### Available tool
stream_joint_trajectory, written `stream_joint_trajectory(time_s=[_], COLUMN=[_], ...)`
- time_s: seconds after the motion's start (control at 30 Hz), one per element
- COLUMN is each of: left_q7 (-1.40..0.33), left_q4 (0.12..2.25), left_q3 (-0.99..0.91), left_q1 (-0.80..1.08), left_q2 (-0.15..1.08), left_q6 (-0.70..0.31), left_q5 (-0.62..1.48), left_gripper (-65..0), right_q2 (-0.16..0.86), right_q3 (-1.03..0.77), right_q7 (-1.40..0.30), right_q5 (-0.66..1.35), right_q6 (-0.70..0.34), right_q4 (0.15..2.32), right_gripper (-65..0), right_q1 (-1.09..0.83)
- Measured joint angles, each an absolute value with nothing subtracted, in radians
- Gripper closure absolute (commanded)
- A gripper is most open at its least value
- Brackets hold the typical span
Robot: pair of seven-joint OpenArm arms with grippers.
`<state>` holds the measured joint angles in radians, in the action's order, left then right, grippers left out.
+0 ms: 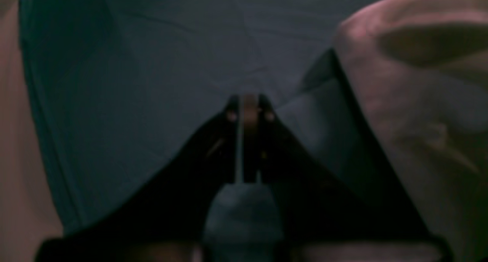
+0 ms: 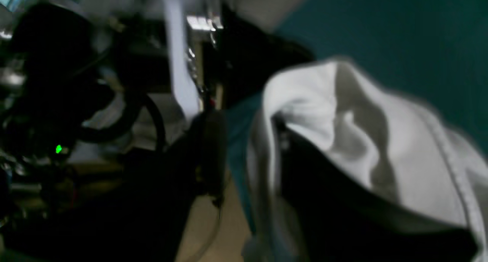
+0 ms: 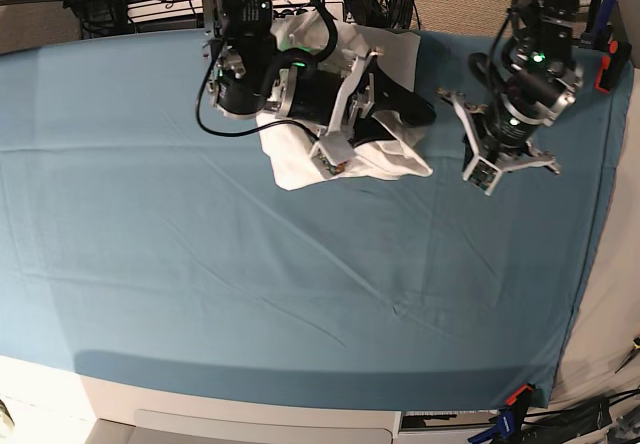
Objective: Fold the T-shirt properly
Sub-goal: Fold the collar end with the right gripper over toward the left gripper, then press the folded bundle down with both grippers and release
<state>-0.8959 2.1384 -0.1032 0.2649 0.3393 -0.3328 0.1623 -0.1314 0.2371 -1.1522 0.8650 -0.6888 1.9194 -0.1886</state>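
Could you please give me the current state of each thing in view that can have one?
T-shirt: bunched in a rumpled heap at the far edge of the table, not neatly folded.
Right gripper: jaws apart, white cloth draped over one finger.
Left gripper: hovering over bare cloth beside the shirt, jaws only slightly apart, holding nothing.
Table cloth: spread flat, lightly creased.

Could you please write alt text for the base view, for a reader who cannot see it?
A bunched white T-shirt lies near the far edge of a teal table cloth, the right arm over it. The left arm hangs beside it, touching nothing.
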Motion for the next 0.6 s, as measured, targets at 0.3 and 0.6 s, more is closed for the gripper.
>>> stream_joint_trajectory(time_s=[0.3, 0.6], left_q7=[-0.896, -0.896], left_q4=[2.138, 2.138], left_q3=[-0.118, -0.118], left_q1=[0.265, 0.265], left_q2=[0.374, 0.374], left_q6=[-0.332, -0.332], left_q5=[0.179, 0.192], left_gripper=[-9.4, -21.1], right_q2=[-0.131, -0.131], right_q3=[0.237, 0.237], right_q7=[-1.125, -1.187], right_q5=[0.836, 0.916], right_q6=[-0.689, -0.69], right_q4=[1.975, 1.975], right_gripper=[-23.4, -24.1], right_q1=[-0.189, -0.189])
